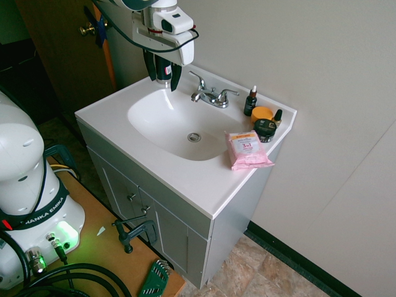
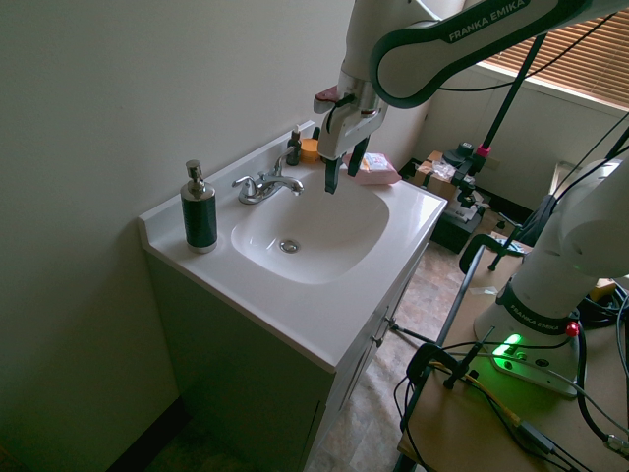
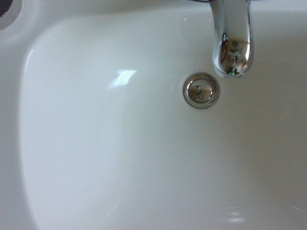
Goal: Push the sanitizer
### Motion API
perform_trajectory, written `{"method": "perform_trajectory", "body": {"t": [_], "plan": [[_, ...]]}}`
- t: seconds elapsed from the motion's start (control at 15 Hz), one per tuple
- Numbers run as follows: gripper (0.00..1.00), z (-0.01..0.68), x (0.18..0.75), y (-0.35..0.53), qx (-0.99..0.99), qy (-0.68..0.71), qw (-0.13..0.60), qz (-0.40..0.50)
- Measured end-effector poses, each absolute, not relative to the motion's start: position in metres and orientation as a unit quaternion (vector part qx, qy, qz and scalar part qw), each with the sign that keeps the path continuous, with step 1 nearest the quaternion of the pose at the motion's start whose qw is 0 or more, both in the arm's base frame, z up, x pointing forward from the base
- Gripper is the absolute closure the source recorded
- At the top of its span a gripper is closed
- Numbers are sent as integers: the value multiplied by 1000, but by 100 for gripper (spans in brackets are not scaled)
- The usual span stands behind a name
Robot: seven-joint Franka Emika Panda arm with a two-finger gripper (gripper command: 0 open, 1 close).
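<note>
First exterior view: from where I'm driving, the gripper [image 1: 163, 73] hangs over the back edge of the sink [image 1: 179, 179], pointing straight down, jaws spread apart with nothing clamped.
Sanitizer here: mostly blocked by the gripper; I only catch a dark sliver with a bit of red between the fingers, so I can't tell how close they are.
Counter stuff: faucet [image 1: 210, 94] behind the basin, then a little dropper bottle [image 1: 250, 103], an orange lid [image 1: 262, 113], a black jar [image 1: 265, 130] and a pink wipes pack [image 1: 247, 150] off in the far corner.
Second exterior view: the sanitizer [image 2: 200, 212] stands upright in the counter's back corner by the wall, just beside the basin, well apart from the gripper [image 2: 342, 167].
Gripper here: above the basin near the faucet [image 2: 265, 184], jaws open, empty.
Wrist view: the white basin, the drain [image 3: 201, 90] and the chrome spout [image 3: 232, 43] over it, plus a bit of something dark with a silvery rim in the top left corner.
</note>
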State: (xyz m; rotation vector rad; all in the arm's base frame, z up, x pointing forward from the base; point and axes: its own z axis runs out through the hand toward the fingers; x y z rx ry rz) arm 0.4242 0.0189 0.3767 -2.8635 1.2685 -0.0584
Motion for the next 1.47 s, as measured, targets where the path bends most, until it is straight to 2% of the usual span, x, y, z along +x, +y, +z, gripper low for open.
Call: {"method": "perform_trajectory", "body": {"t": [0.27,0.47,0.53,1.0,1.47], "plan": [[0,391,433,27,-917,396,14,-31],[0,441,470,63,-925,374,25,-58],[100,455,485,79,-928,366,27,-62],[100,488,585,178,-943,327,21,-65],[100,469,615,221,-949,311,7,-52]]}}
